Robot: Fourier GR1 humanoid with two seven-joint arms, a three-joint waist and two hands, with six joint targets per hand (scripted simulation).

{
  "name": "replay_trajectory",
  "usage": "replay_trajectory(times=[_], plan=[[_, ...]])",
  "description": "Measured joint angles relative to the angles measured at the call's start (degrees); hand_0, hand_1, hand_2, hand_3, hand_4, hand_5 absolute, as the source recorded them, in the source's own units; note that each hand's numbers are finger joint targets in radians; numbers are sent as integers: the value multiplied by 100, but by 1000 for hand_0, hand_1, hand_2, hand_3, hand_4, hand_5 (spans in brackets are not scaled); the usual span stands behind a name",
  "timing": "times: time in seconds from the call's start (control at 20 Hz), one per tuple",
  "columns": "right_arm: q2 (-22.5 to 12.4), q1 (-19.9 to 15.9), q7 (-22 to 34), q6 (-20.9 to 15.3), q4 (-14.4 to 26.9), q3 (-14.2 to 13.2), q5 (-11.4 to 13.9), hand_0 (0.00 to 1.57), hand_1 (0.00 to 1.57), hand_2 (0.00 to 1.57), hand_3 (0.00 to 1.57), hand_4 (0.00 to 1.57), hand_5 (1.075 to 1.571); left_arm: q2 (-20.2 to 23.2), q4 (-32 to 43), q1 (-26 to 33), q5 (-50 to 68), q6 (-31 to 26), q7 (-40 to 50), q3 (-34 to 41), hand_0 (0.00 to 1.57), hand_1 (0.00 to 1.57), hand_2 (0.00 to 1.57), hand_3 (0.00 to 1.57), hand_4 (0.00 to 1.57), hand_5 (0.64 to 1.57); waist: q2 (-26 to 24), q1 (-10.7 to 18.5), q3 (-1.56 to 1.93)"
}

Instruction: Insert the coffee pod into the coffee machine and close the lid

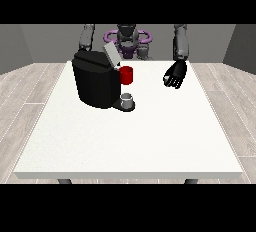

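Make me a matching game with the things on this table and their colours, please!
Things:
1. coffee machine
2. pod holder
3. table
4. lid

Colours:
A. white
B. grey
C. black
D. red

Right pairs: 1-C, 2-D, 3-A, 4-B.

The cup sits beside the coffee machine at its right side in the view. The lid stands tilted up, open, above it.
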Motion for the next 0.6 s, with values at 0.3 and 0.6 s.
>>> replay_trajectory(times=[0.3,0.6], plan=[[-38,43,102,-246,176,28,286,0,0,0,0,0,1571,-173,288,-134,-249,47,-77,0,1190,1190,1287,1216,506,1571,-166,58,1],[-18,165,172,-359,192,99,439,0,0,0,0,0,1571,-307,390,-304,69,-92,-557,312,1449,1449,1434,1357,517,1571,-335,80,-6]])
